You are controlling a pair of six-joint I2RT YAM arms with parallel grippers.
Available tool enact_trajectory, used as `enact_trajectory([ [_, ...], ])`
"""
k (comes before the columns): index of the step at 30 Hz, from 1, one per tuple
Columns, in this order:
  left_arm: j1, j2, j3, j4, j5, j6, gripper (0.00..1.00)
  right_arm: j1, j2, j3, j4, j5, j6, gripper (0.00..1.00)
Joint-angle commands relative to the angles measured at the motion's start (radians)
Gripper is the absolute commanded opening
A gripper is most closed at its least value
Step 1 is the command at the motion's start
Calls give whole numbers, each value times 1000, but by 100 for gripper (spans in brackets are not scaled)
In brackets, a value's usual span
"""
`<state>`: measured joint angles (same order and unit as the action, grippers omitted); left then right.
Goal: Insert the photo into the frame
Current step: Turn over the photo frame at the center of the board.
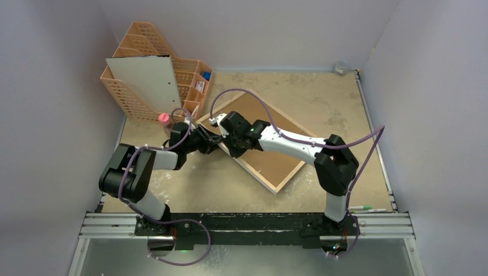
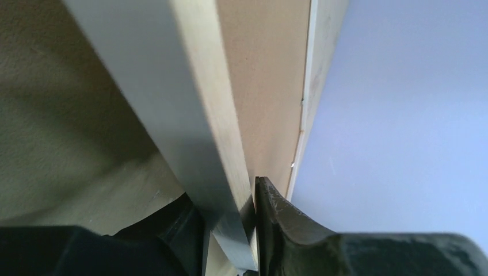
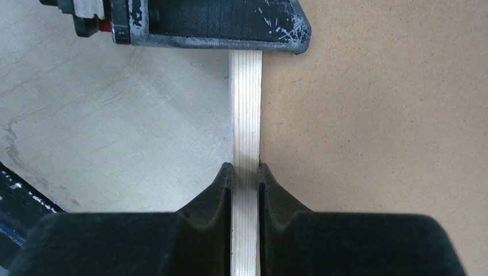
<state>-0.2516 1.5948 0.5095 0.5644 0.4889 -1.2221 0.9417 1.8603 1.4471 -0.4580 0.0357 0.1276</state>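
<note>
Frame (image 3: 246,115) wood rim clamped by right tool (image 3: 246,169), left tool (image 2: 227,195) closing on it, side by side; organiser (image 1: 144,57) near behind

Table (image 1: 328,103) w/ frame (image 1: 259,174), organiser (image 1: 124,95), bottle (image 1: 164,119)

From above, my left gripper (image 1: 216,140) and right gripper (image 1: 229,145) cover the nine o'clock edge of the large white-bordered, light wood picture frame (image 1: 260,175), so the grip itself is hidden there. At eleven o'clock the large rectangular photo (image 1: 144,83) shows me only its plain white reverse; its printed face is turned away. The small bits in the peach plastic lattice organiser (image 1: 124,95) are too tiny to name. In my left wrist view the picture frame runs off at twelve o'clock, its near face blurred, and my fingers (image 2: 288,230) are cut off at six o'clock.
</note>
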Motion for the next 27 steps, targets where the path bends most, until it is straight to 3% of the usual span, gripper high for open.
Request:
enact_trajectory([
  [1,-19,12,-26,241,-2,-130,24,12,-84,23,62,6,17,11],
  [3,-21,4,-28,255,-9,-154,13,13,-81,32,54,50,28,16],
  [6,-23,-23,-6,229,-15,-177,0,22,-94,29,32,164,63,47],
  [8,-23,-41,27,174,-7,-184,0,27,-141,16,41,226,64,64],
  [10,-24,-63,64,97,-2,-188,0,33,-173,13,46,268,44,72],
  [16,-25,-139,212,-244,-13,-156,0,173,-135,81,-82,615,11,79],
  [21,-25,-159,316,-386,9,-131,0,251,-65,127,-228,796,92,82],
  [27,-24,-176,360,-450,30,-131,0,286,-18,104,-278,896,100,82],
])
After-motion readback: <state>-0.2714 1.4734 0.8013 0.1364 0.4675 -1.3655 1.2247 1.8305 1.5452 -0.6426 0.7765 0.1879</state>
